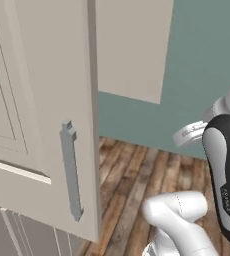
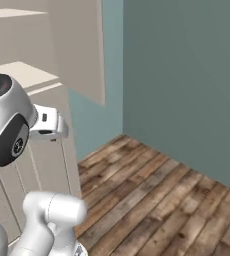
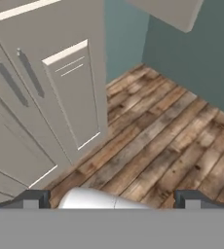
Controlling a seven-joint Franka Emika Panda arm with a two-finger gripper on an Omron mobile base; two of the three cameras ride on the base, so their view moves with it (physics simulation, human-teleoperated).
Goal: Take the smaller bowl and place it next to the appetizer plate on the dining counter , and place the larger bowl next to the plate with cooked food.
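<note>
- Biggest thing on screen: the teal wall (image 2: pixel 187 85), meeting in a corner in the right base view and running behind everything in the left base view.
- Below it, the wooden plank floor (image 2: pixel 157 200), brown and streaky, spreads to the foot of the wall.
- On the left, tall beige cabinets (image 3: pixel 50 97) with panelled doors stand on that floor; the hand view looks down their fronts.
- In the left base view one cabinet door (image 1: pixel 42 115) sits very near the camera, its edge running top to bottom of the picture.
- Up high, a pale open cabinet (image 1: pixel 132 47) door stands out in front of the teal wall.
- The arm (image 1: pixel 227 170) rises white with dark joints at the right of the left base view, well above the floor.
- On that near door, a long grey bar handle (image 1: pixel 71 170) stands upright, just beside the door's edge.
- More slim grey handles (image 3: pixel 31 73) show on the cabinet doors in the hand view.
- The gripper (image 3: pixel 111 199) is released, its two dark tips spread wide at the bottom of the hand view with nothing between them, pointing over bare floor beside the cabinets.
- Where the bowls, plates and dining counter are, I cannot tell from these pictures.
</note>
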